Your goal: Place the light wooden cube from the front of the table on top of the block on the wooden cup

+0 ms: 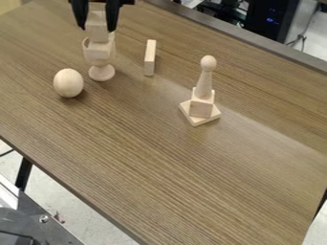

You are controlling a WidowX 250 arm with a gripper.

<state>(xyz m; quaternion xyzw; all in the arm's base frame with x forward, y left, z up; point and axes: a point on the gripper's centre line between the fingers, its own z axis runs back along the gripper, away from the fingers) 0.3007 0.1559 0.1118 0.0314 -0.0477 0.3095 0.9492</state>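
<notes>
Closest to my camera, at the lower left corner, I see grey metal equipment [38, 229] with a round bolt head on it, below the edge of the wooden tabletop [166, 177]. Farther up on the tabletop, right of centre, a square wooden plate [193, 119] carries a cube [201, 108], and on the cube stands a tapered peg [203, 86] with a round knob on top.

Over toward the upper left, a smooth wooden ball [68, 83] rests on its own. Just beside it is a small footed wooden cup [102, 73]. My claw [96, 29] hangs straight above that cup, pinching a pale wooden block [97, 34] between its two black fingers; the lower end of the block is at the mouth of the cup. Between the cup and the peg stack I have a slim wooden bar [150, 58]. Beyond the far edge sits a dark computer case [273, 19].
</notes>
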